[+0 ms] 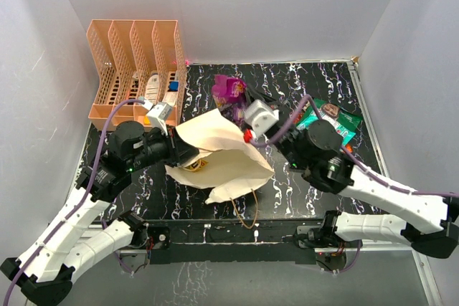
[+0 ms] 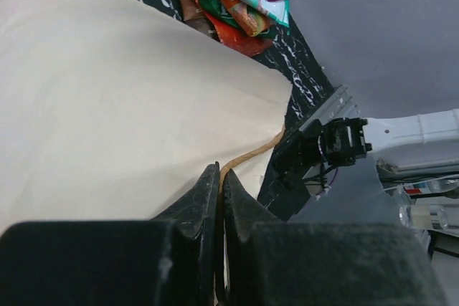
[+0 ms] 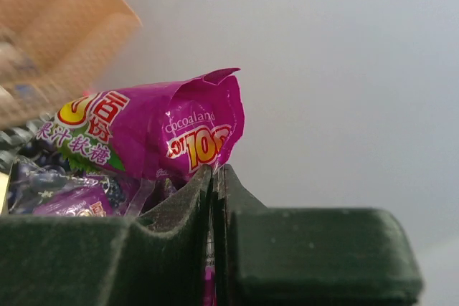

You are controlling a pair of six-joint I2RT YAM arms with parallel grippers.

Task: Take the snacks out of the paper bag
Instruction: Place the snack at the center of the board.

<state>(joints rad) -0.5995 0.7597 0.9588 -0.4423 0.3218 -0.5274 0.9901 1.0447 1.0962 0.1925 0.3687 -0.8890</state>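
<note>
Your right gripper (image 3: 213,171) fills the bottom of its wrist view, fingers pressed together on the lower seam of the purple Cocoaland candy packet (image 3: 150,130). The packet is out of the paper bag (image 1: 222,152), at the upper middle of the overhead frame. It looks light, crinkly and slick, so grip the flat seam, not the puffed middle. Your left gripper (image 2: 219,173) is pinched on the bag's edge by its cord handle (image 2: 251,157). A green packet (image 1: 331,116) lies right of centre.

The top view is lit brightly and evenly; soft shadows are cast beneath the paper bag (image 1: 222,155) on the table (image 1: 315,84). In the right wrist view the orange rack (image 3: 57,34) at upper left is blurred, and the fingers (image 3: 179,209) along the bottom are fairly sharp.
</note>
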